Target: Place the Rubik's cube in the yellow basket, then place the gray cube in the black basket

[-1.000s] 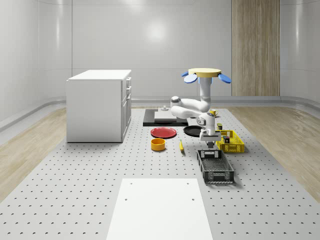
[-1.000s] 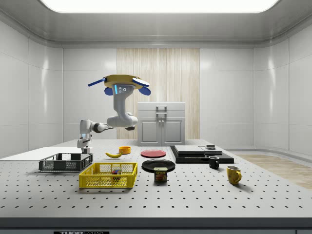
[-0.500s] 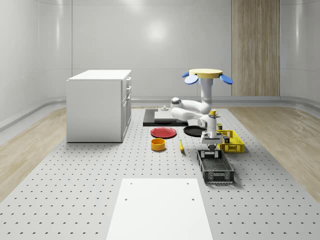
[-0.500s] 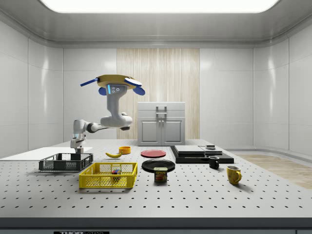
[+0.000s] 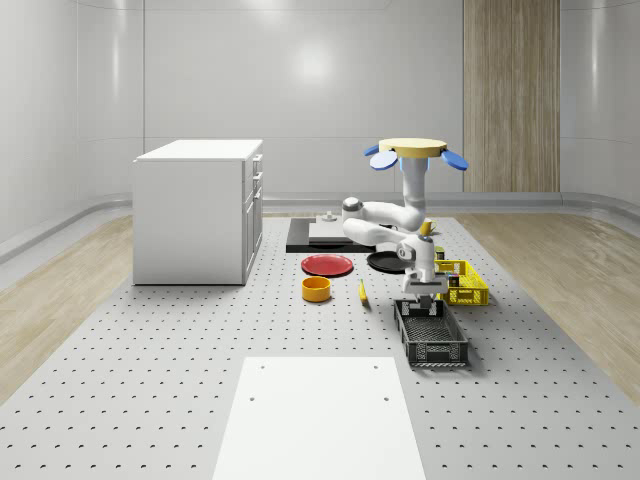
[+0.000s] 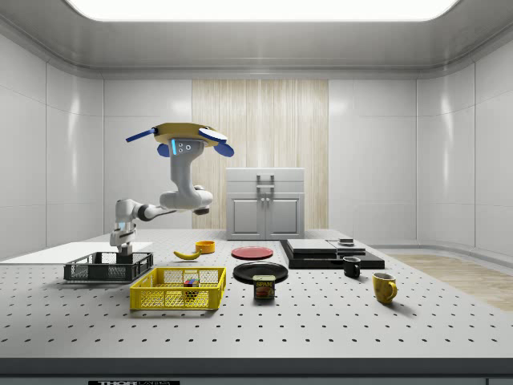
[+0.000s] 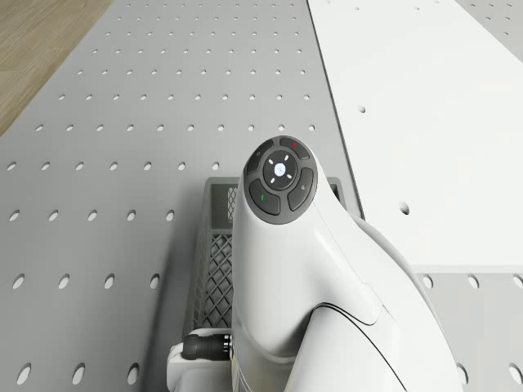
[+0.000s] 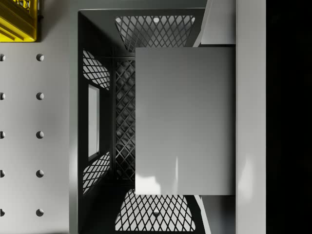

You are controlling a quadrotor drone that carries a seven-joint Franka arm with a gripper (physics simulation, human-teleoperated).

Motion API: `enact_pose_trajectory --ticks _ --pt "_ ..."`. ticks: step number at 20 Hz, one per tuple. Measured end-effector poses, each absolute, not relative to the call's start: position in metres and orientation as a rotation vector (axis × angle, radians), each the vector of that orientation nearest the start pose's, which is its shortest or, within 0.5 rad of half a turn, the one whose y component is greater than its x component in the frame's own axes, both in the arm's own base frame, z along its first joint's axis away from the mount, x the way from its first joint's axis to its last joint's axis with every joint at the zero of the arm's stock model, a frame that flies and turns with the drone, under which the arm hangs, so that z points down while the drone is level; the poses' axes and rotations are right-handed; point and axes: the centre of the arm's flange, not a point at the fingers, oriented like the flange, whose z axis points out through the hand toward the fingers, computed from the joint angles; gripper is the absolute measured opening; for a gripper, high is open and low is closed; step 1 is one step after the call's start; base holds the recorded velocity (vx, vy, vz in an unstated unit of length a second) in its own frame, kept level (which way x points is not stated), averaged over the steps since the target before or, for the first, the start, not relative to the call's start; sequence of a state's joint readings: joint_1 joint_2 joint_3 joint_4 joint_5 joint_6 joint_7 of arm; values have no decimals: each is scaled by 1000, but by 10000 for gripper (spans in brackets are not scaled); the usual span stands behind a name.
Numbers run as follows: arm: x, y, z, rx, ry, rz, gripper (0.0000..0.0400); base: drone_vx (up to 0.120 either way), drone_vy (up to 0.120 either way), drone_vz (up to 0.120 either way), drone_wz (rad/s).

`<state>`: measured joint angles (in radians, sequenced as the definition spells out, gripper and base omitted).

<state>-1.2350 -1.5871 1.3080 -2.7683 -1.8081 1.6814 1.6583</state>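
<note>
The drone hovers over the table behind the black basket. Its arm bends down to the gripper, which hangs just above that basket's far end. The wrist view looks straight down into the black basket, with the gray cube held between the fingers. From the side, the gripper sits at the rim of the black basket. The Rubik's cube lies inside the yellow basket, which stands beside the black one.
A banana, an orange bowl and a red plate lie to the whole-scene view's left of the baskets. A white cabinet stands further left. A can and two mugs stand toward the side view's right.
The drone and arm have shifted toward the side view's left. The gripper with the gray cube has come lower over the black basket.
</note>
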Motion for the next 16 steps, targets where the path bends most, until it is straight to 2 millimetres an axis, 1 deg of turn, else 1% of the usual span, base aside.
enact_pose_trajectory --ticks 5,10,16 --pt "334 18 541 1 -2 786 250 0 0 0 0" --pt "345 18 566 1 -2 786 250 0 0 0 0" --pt "354 18 586 1 -2 786 250 0 0 0 0"
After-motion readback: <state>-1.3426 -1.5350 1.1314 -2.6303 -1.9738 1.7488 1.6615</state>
